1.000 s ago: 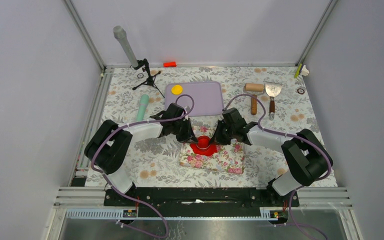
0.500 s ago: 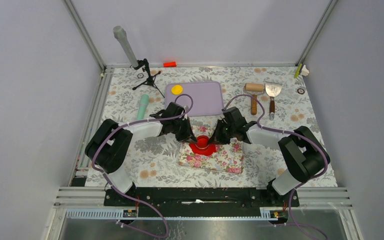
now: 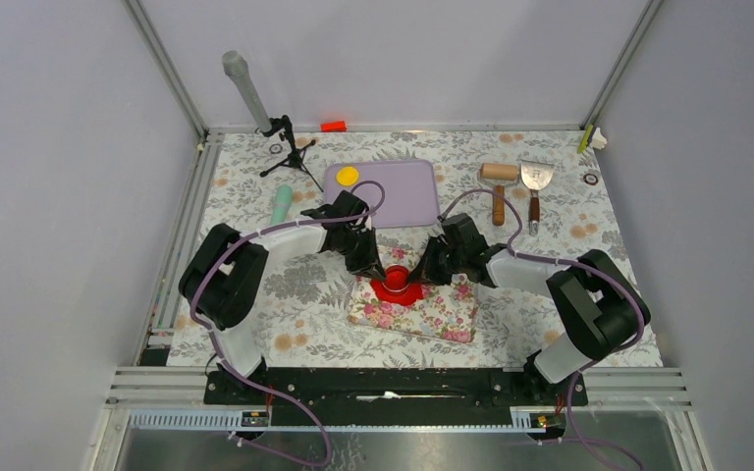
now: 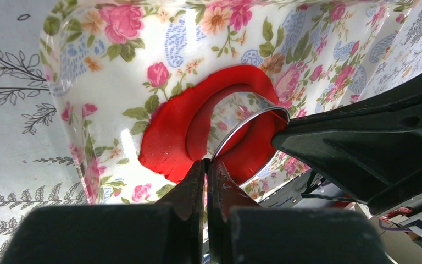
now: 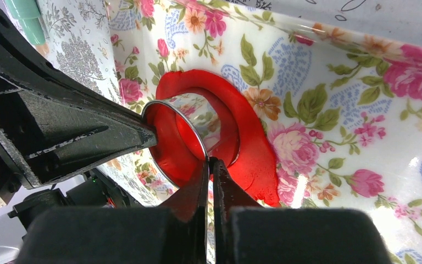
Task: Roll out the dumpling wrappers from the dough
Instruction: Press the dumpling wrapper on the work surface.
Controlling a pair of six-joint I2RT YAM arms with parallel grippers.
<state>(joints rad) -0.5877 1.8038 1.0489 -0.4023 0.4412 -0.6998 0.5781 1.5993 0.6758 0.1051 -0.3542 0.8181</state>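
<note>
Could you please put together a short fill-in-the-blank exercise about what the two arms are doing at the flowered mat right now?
The metal ring cutter stands in the flat ____ dough. The left tool and the right tool are both ____ on the cutter's rim. The yellow disc lies on the ____ tray. The wooden ____ pin lies beside the scraper.
Missing words: red; shut; purple; rolling.

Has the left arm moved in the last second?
Yes: the left arm swung farther from the bases, toward the purple board, covering more of the teal tool.
</note>
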